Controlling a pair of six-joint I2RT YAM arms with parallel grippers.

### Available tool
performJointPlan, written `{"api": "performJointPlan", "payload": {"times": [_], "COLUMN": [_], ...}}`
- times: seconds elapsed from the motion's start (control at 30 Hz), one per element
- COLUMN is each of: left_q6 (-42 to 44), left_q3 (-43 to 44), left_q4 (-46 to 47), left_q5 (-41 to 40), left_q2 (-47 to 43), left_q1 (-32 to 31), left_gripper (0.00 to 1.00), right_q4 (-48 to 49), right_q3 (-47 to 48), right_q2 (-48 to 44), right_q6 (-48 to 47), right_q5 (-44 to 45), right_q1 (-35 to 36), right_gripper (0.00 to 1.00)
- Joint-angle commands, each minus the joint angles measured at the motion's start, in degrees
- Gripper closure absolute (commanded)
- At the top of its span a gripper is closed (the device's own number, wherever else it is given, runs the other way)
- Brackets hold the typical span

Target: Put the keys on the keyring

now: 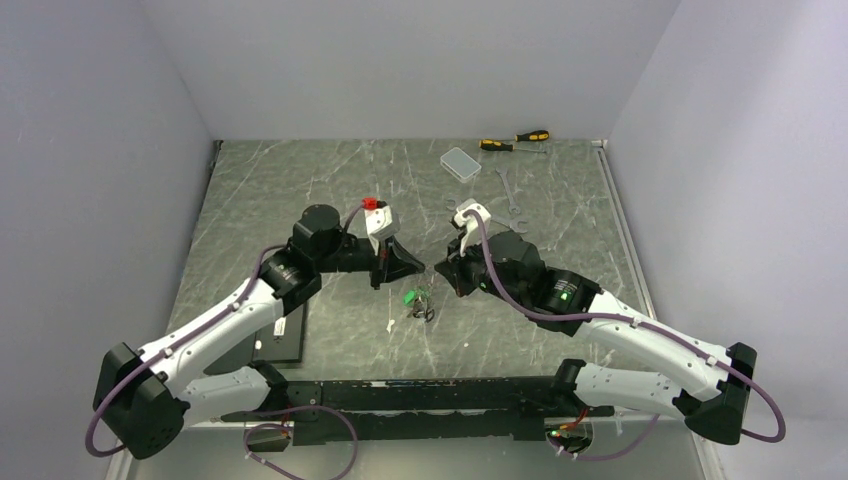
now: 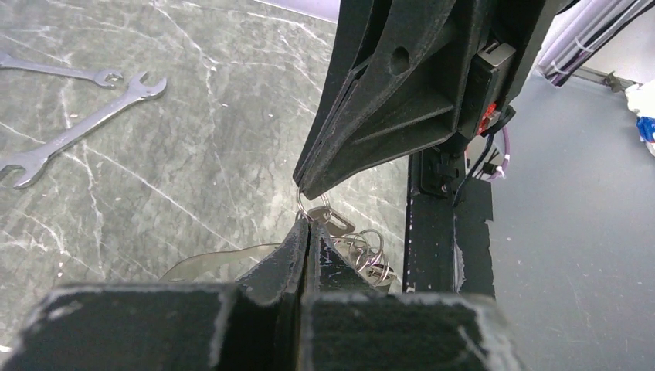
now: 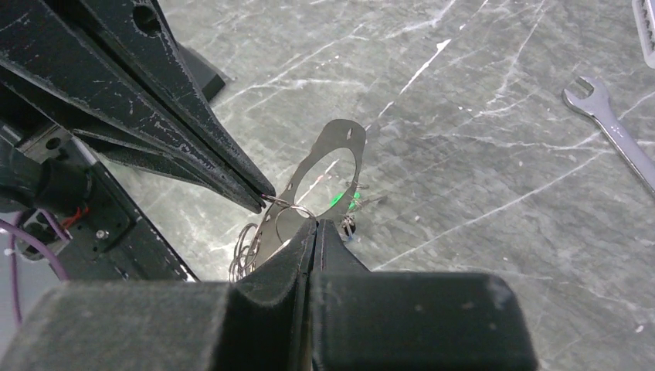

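Left wrist view: left claw (image 2: 309,229) and right claw (image 2: 304,186) are both closed, tips a little apart above the keys (image 2: 340,224) near the worktop (image 2: 154,154) centre. The keyring (image 3: 332,139) hangs between the tips of the two claws, its long axis pointing away. Judged equally near both arms.

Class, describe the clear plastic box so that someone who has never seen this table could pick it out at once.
Look to the far edge of the grey marbled table, right of its middle. There the box lies just left of two screwdrivers and beyond the wrenches. It alone is a small, see-through rectangle; its neighbours are long, thin tools.
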Motion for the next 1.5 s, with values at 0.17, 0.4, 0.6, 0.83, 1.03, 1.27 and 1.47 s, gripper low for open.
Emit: {"api": "performJointPlan", "payload": {"times": [0.17,0.4,0.6,0.83,1.03,1.27,1.47], "left_q6": [-3.69,-3.86,-1.11,1.52,3.33,5.77,6.12], "left_q3": [-1.72,-3.18,-2.45,-2.35,-2.14,-2.66,-3.14], "left_q4": [11.68,14.21,11.77,9.74,7.73,7.94,8.45], "left_q5": [-2.58,-4.02,-3.73,-3.24,-3.68,-3.32,-3.60], "left_q2": [-5.75,-7.74,-7.79,-8.46,-8.90,-9.73,-10.57], "left_q1": [0.55,0.77,0.77,0.68,0.64,0.40,0.40], "left_gripper": [1.00,1.00,1.00,1.00,1.00,1.00,1.00], "right_q4": [2.09,0.88,-4.58,-8.07,-12.37,-17.17,-14.69], "right_q3": [-0.31,0.81,4.91,9.07,14.35,18.54,16.57], "right_q2": [-1.10,-0.64,2.25,4.22,6.70,9.85,9.72], "right_q6": [6.19,10.04,12.60,14.22,15.24,17.68,19.67], "right_q5": [0.91,0.52,-0.90,-1.49,-1.55,-4.42,-14.96], "right_q1": [0.03,0.03,0.03,-0.05,-0.27,-2.34,-6.46], "right_gripper": [1.00,1.00,1.00,1.00,1.00,1.00,1.00]}}
